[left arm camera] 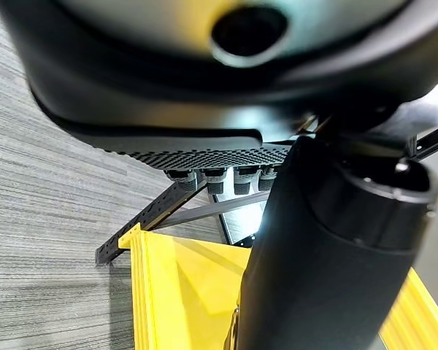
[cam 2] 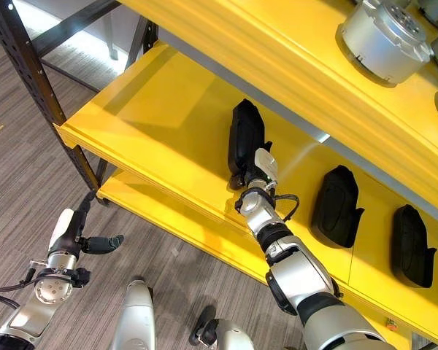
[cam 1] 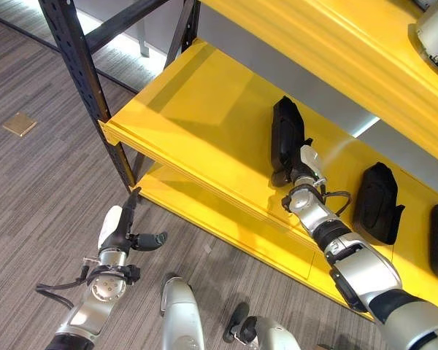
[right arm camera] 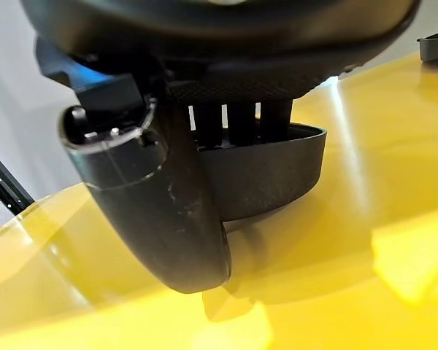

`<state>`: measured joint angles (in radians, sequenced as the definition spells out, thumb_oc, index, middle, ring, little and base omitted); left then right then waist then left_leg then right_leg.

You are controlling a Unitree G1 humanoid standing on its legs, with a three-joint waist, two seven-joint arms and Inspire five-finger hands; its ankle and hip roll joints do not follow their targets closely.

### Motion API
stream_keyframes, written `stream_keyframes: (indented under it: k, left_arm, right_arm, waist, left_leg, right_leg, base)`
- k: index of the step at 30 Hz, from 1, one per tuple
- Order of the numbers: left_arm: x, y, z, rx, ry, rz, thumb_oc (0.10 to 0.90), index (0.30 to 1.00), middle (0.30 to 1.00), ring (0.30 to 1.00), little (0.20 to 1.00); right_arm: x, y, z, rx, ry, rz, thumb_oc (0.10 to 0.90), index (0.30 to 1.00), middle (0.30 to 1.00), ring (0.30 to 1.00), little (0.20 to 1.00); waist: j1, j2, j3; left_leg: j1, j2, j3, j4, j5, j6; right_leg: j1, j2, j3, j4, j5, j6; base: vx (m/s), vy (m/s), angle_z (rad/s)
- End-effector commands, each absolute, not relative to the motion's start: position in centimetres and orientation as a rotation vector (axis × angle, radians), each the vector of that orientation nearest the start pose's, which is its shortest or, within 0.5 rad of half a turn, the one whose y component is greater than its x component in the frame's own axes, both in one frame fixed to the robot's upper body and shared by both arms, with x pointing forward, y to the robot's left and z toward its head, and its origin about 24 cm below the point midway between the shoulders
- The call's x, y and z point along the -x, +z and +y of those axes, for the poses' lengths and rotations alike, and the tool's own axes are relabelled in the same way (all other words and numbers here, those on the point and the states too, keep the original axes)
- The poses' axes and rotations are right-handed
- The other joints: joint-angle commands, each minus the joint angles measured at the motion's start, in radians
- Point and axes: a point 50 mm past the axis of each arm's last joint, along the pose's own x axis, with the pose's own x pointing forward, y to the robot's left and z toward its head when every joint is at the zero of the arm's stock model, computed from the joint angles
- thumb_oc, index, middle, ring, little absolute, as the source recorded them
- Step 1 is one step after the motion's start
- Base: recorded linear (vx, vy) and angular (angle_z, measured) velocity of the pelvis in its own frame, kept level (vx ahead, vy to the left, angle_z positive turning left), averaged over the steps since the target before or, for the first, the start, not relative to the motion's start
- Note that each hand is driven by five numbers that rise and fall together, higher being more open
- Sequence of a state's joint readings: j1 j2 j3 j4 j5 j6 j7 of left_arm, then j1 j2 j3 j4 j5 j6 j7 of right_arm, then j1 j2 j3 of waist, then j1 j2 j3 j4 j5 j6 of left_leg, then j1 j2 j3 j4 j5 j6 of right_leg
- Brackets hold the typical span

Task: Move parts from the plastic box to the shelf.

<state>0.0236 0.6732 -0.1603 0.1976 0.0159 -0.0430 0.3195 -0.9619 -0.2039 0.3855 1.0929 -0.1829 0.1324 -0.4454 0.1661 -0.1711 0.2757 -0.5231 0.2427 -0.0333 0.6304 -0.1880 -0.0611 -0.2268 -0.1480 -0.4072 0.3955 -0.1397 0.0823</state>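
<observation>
My right hand is up on the middle yellow shelf, fingers and thumb curled round the near end of a black moulded part. The right wrist view shows the fingers over the part's top edge and the thumb down its side, with the part's base at or just above the shelf surface; I cannot tell whether it rests fully. The part's long axis runs away from my hand, toward the back of the shelf, roughly in line with my forearm. So the part lies straight ahead of my palm, and to let go I judge I must spread the fingers and draw back along that same line, toward the shelf's front lip. To the part's left the shelf is bare out to the dark upright post. On its other side a second black part stands well apart and a third beyond it. A silver round housing sits on the tier above, which leaves little headroom, so a low, straight withdrawal looks safest. My left hand hangs low over the grey carpet, below the shelf's corner, fingers relaxed and holding nothing; it is the nearer hand.
</observation>
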Motion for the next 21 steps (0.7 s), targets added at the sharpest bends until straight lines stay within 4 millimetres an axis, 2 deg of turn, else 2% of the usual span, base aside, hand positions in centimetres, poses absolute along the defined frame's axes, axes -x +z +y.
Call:
stream_keyframes:
  k: [1, 4, 5, 10, 12, 21]
  left_arm:
    - [-26.0, 8.3, 26.3, -0.787, 0.170, -0.137, 0.900, 1.000, 1.000, 1.000, 1.000]
    - [-26.0, 8.2, 26.3, -0.783, 0.169, -0.133, 0.900, 1.000, 1.000, 1.000, 1.000]
    - [-26.0, 8.1, 26.4, -0.787, 0.174, -0.127, 0.900, 1.000, 1.000, 1.000, 1.000]
    - [-25.7, 7.9, 26.7, -0.790, 0.202, -0.110, 0.900, 1.000, 1.000, 1.000, 1.000]
    - [-25.6, 7.9, 26.8, -0.790, 0.204, -0.108, 0.900, 1.000, 1.000, 1.000, 1.000]
    - [-24.7, 7.5, 27.2, -0.811, 0.234, -0.091, 0.900, 1.000, 1.000, 1.000, 1.000]
  right_arm:
    - [-41.2, 16.3, -13.0, 0.701, -0.233, -0.152, 0.400, 0.300, 0.300, 0.300, 0.300]
    - [-41.1, 17.4, -14.1, 0.666, -0.276, -0.197, 0.400, 0.300, 0.300, 0.300, 0.300]
    - [-40.9, 18.7, -14.9, 0.648, -0.309, -0.249, 0.400, 0.300, 0.300, 0.300, 0.300]
    - [-40.1, 21.9, -16.6, 0.628, -0.392, -0.385, 0.400, 0.300, 0.300, 0.300, 0.300]
    - [-39.8, 22.4, -16.8, 0.629, -0.407, -0.411, 0.400, 0.300, 0.300, 0.300, 0.300]
    - [-36.8, 26.6, -19.2, 0.563, -0.588, -0.653, 0.400, 0.300, 0.300, 0.300, 0.300]
  waist:
    - [0.029, -0.009, 0.003]
    - [0.019, -0.008, 0.002]
    - [0.010, -0.010, 0.002]
    - [-0.012, -0.013, 0.004]
    - [-0.015, -0.014, 0.003]
    - [-0.050, -0.014, 0.002]
  left_leg:
    - [0.044, 0.048, -0.039, 0.016, -0.046, -0.004]
    - [0.047, 0.050, -0.036, 0.017, -0.046, -0.004]
    - [0.047, 0.054, -0.034, 0.020, -0.047, -0.005]
    - [0.050, 0.062, -0.027, 0.021, -0.047, -0.009]
    - [0.052, 0.064, -0.025, 0.019, -0.047, -0.009]
    - [0.047, 0.073, -0.020, 0.028, -0.050, -0.010]
  right_leg:
    - [0.122, -0.081, 0.094, -0.111, 0.146, 0.109]
    - [0.117, -0.081, 0.099, -0.107, 0.145, 0.108]
    - [0.112, -0.080, 0.103, -0.103, 0.142, 0.107]
    - [0.102, -0.076, 0.113, -0.098, 0.136, 0.105]
    - [0.100, -0.076, 0.115, -0.096, 0.133, 0.104]
    - [0.082, -0.071, 0.131, -0.078, 0.121, 0.101]
  base:
    - [0.00, 0.000, 0.00]
    - [-0.01, 0.002, 0.00]
    - [-0.04, 0.000, -0.01]
    - [-0.01, 0.001, 0.00]
    - [0.00, 0.000, 0.00]
    - [-0.02, -0.010, -0.06]
